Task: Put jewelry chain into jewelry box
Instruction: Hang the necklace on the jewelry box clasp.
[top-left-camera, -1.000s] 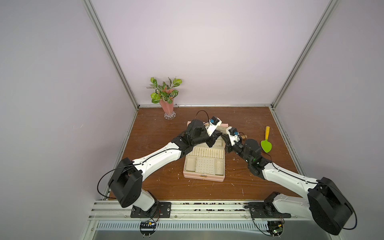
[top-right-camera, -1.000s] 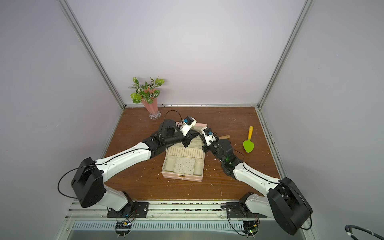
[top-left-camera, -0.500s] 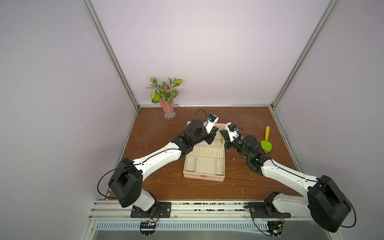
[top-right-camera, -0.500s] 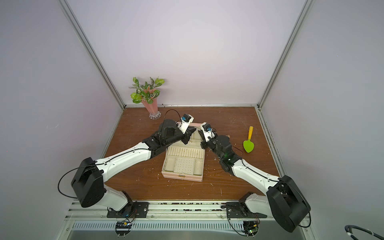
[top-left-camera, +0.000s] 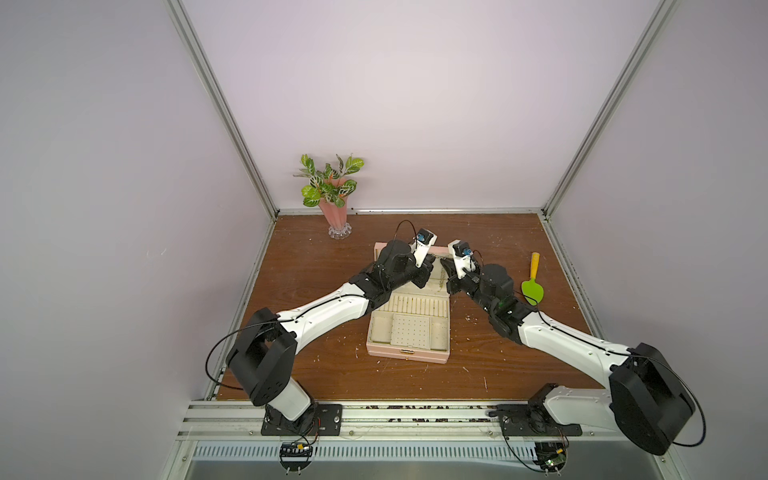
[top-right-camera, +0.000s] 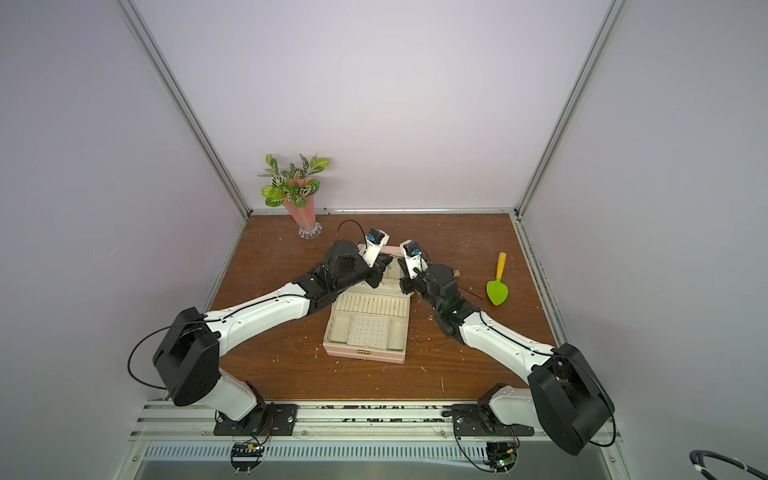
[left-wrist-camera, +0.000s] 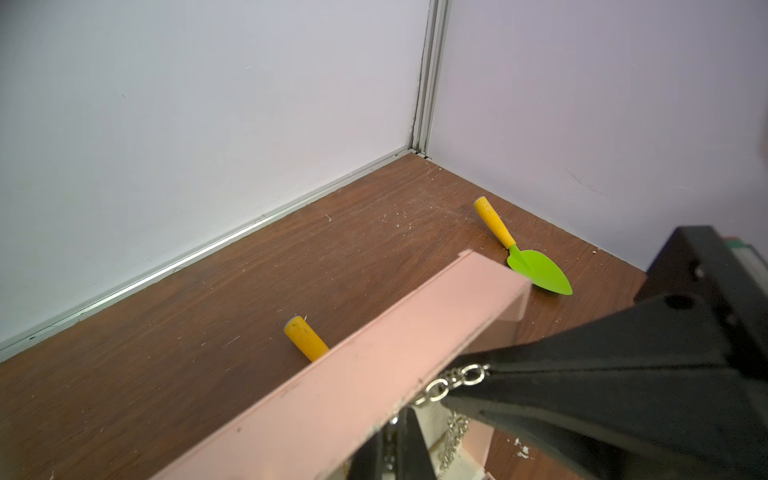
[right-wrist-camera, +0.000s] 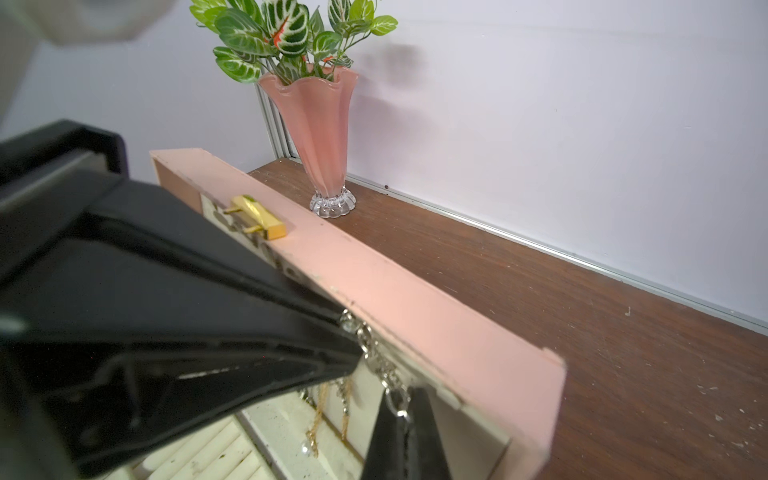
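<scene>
The short, silvery, chunky-linked jewelry chain (left-wrist-camera: 434, 390) is strung between the left jaws and the right jaws. Each pair pinches one end, right beside the raised lid edge of the open, pale pink, cream-lined jewelry box (left-wrist-camera: 353, 374). In both top views the arms largely hide it. Thin gold pendant chains (right-wrist-camera: 319, 409) hang inside the lid.

I am operating in a laboratory test cell: plain white panel walls (top-left-camera: 395, 104) set in aluminium framing (top-left-camera: 224, 112), a scuffed wood-grain tabletop (top-left-camera: 316, 257), and a slotted mounting rail (top-left-camera: 415, 419) at 6 o'clock.
</scene>
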